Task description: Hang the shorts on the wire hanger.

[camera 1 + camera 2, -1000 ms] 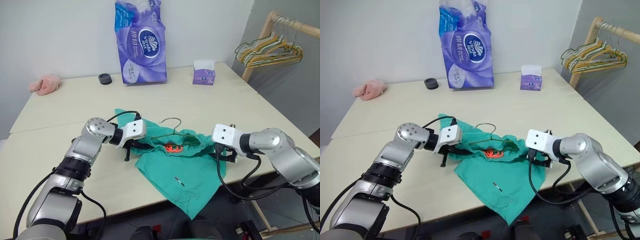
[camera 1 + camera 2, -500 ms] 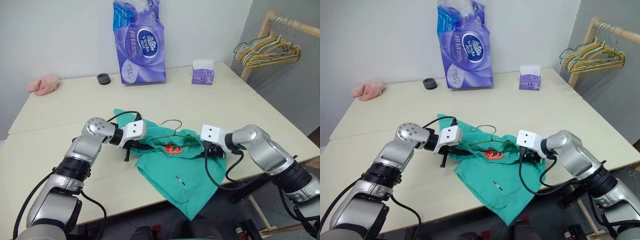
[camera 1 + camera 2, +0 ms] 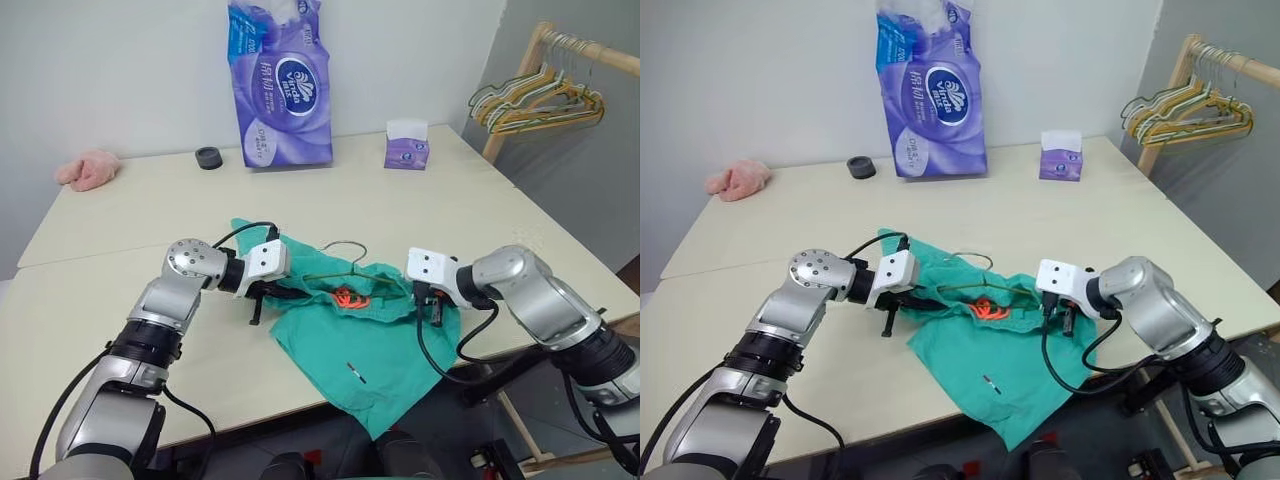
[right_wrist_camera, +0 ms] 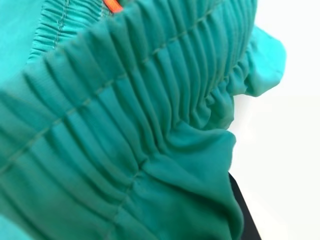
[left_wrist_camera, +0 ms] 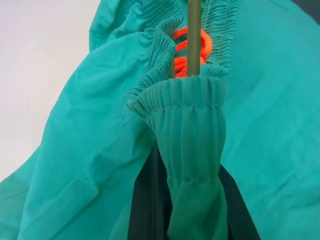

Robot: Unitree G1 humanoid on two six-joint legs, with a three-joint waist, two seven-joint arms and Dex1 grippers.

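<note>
Near the front edge of the cream desk (image 3: 420,215), the shorts (image 3: 370,345) lie in a teal heap, one leg drooping over the desk edge toward the floor. The gathered waistband sits bunched up between the two grippers, with the orange drawstring (image 3: 348,296) showing right in the middle of it.

The wire hanger (image 3: 340,262) is threaded into that waistband: its hook pokes up and back from the fabric, and in the left wrist view the thin wire (image 5: 193,35) runs straight along past the orange cord and under a fold of the elastic.

The left gripper (image 3: 262,296) comes in from the left end of the waistband, pinched together on a fold of the shorts, with the green elastic wrapped right over its dark fingers (image 5: 145,200) in the wrist view. The right gripper (image 3: 432,305) is at the opposite, right end of the waistband, fingers pointing down into the cloth and pressed together on it; its wrist view has the ribbed elastic right up against the camera with one black finger (image 4: 240,210) peeking out beneath.

So the shorts are basically strung between both grippers, hanger in the middle.

Further back on the desk: a purple pack of tissue rolls (image 3: 281,85), a small purple tissue box (image 3: 406,146), a black ring-shaped thing (image 3: 209,157) and a pink cloth (image 3: 88,168) at the far left. A wooden rack with bunched hangers (image 3: 535,100) stands off to the right.
</note>
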